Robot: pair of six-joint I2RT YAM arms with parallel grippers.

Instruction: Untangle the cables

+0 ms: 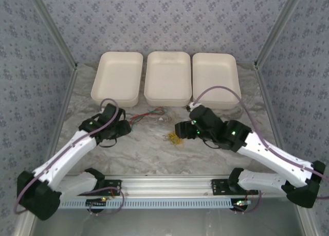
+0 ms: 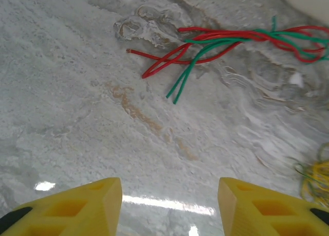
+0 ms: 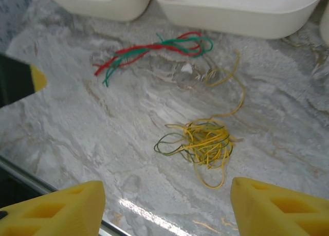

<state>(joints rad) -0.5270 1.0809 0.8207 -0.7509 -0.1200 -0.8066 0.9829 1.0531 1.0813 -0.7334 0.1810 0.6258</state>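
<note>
The marble table (image 1: 154, 153) is bounded at the far edge by three white trays (image 1: 167, 76) set side by side. A metal rail (image 1: 169, 183) bounds the near edge, and patterned walls (image 1: 31, 66) close both sides.

The red and green cables (image 2: 231, 40) lie flat on the marble as one intertwined bundle, just in front of the left and middle trays. Their loose ends fan out toward the left arm. The yellow cables (image 3: 205, 143), with a dark green strand mixed in, form a compact knot nearer the table centre, apart from the bundle. One yellow strand curves from the knot toward the middle tray's wall.

The left gripper (image 2: 169, 210) is positioned over bare marble short of the bundle's loose ends, with its jaws spread and only marble between them. The right gripper (image 3: 167, 210) is positioned over bare marble on the near side of the yellow knot, with its jaws likewise spread and gripping no cable. A broad bare strip of marble runs between the cables and the rail.
</note>
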